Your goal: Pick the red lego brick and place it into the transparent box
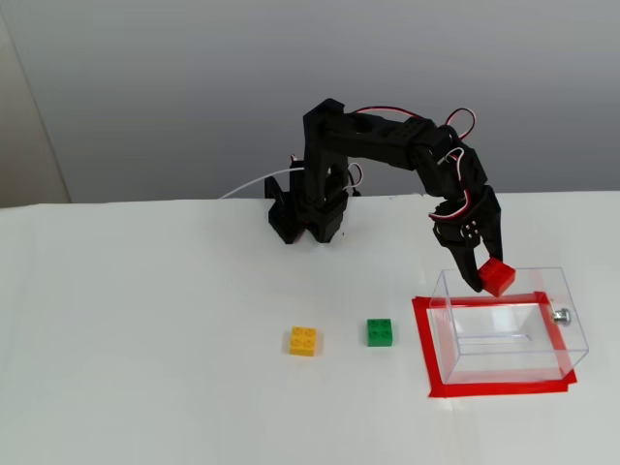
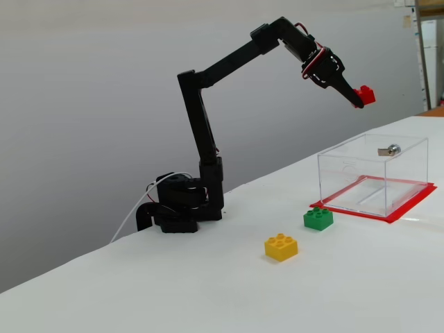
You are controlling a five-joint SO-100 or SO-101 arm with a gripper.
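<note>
A: How many things are there?
B: One table [image 1: 145, 320], one transparent box [image 1: 508, 325], three bricks.
A: The end effector [image 1: 486, 280]?
B: Clamped on the red lego brick [image 1: 498, 276], above the box's 12 o'clock wall; yellow brick [image 1: 303, 341] and green brick [image 1: 380, 332] lie at the box's 9 o'clock.

The brick [image 1: 498, 276] in the black gripper [image 1: 487, 281] is bright red, and the arm [image 2: 208, 90] is black too, with red and white wires looped near its wrist. On the white table [image 1: 145, 368] lie a yellow brick [image 1: 303, 341] on the left and a green brick [image 1: 380, 332] to its right (both plain, no pattern). The box [image 1: 509, 325] is clear with a small silver knob [image 1: 561, 315], and it stands on a red tape frame [image 1: 494, 387]; the wall [image 1: 174, 87] behind is grey.
</note>
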